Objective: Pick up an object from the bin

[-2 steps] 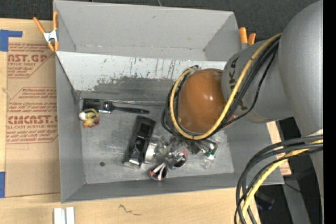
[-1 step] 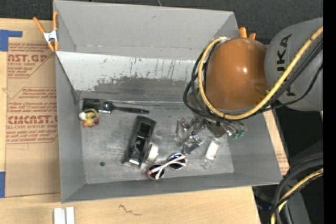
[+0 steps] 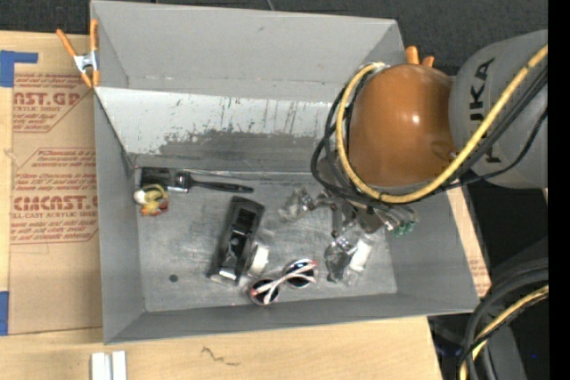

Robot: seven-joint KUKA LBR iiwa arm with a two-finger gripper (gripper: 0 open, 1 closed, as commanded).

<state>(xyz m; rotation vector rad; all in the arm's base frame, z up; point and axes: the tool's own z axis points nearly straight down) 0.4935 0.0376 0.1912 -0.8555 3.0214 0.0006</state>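
Pincer [image 3: 354,246] sits low at the right of the bin [image 3: 223,102] floor, over a small white-and-clear item [image 3: 359,260]; its grip state cannot be told. Nothing appears lifted, so the pick is judged outstanding. Striped sunglasses [image 3: 283,280] lie near; a black block [image 3: 236,238] and a long dark tool [image 3: 200,183] lie farther left.

Soft, even light falls from above on the bin [image 3: 249,49]. Its far wall is brightest and its floor duller. The orange cover [image 3: 401,125] at the bin's right carries a small pale sheen, and the bin's floor beneath it lies in shade. Beyond the bin's far rim all is dark.
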